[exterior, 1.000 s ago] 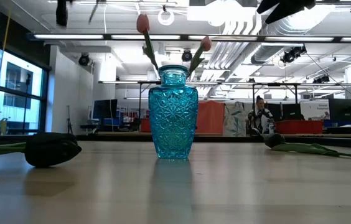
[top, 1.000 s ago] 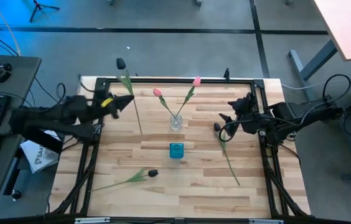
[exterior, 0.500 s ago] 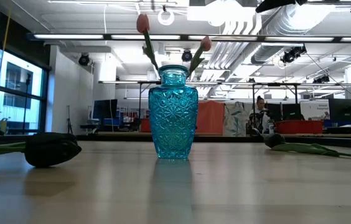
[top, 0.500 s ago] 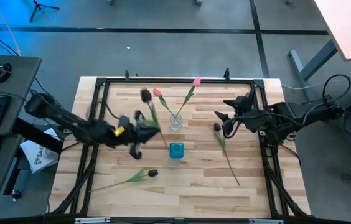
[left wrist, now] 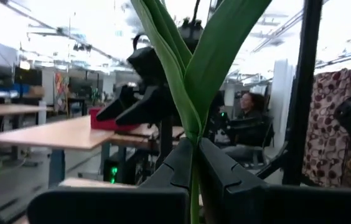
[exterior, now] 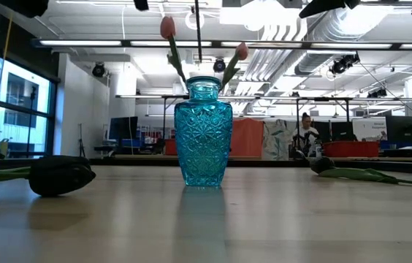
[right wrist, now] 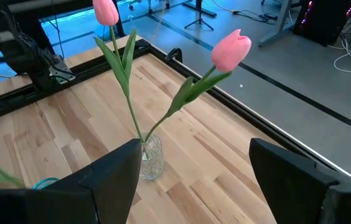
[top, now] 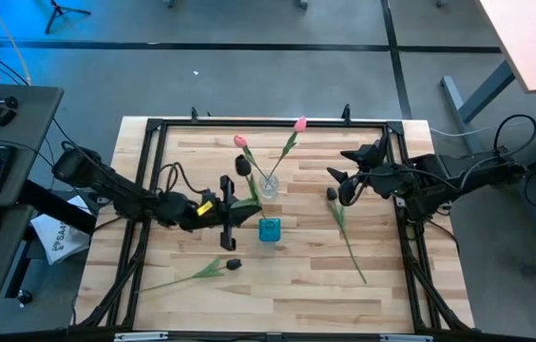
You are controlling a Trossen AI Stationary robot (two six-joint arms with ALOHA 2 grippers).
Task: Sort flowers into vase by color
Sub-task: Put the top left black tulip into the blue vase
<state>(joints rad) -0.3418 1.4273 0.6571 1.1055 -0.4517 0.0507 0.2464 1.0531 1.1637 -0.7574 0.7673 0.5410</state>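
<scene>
My left gripper (top: 231, 213) hovers just left of the blue cut-glass vase (top: 269, 229), shut on a dark tulip whose head (top: 242, 164) points toward the far edge. Its green leaves (left wrist: 191, 68) rise past the fingers in the left wrist view. A clear vase (top: 268, 186) behind the blue one holds two pink tulips (right wrist: 228, 51) by their stems. Two more dark tulips lie flat on the table: one near-left (top: 234, 264) and one right (top: 332, 194). My right gripper (top: 344, 180) waits open above the right tulip's head, its fingers spread wide (right wrist: 194, 180). My left gripper pinches the dark tulip's green stem (left wrist: 193, 177) between its two fingers, just below where the leaves branch off. The fingers come level from the table's left and lie across the stem. The tulip is lifted clear of the table, with leaves and head above the fingers.
The blue vase (exterior: 203, 131) stands mid-table with the clear vase close behind it. A black frame (top: 154, 128) rims the table. Bare wood shows along the near edge, between the two lying tulips (exterior: 60, 175) (exterior: 324, 165). A person sits in the room far behind.
My left gripper has swung from the far left corner toward the table's middle and nearer, ending beside the blue vase. It stayed shut on the dark tulip, which travelled with it, lifted clear. The other flowers and vases have not moved.
</scene>
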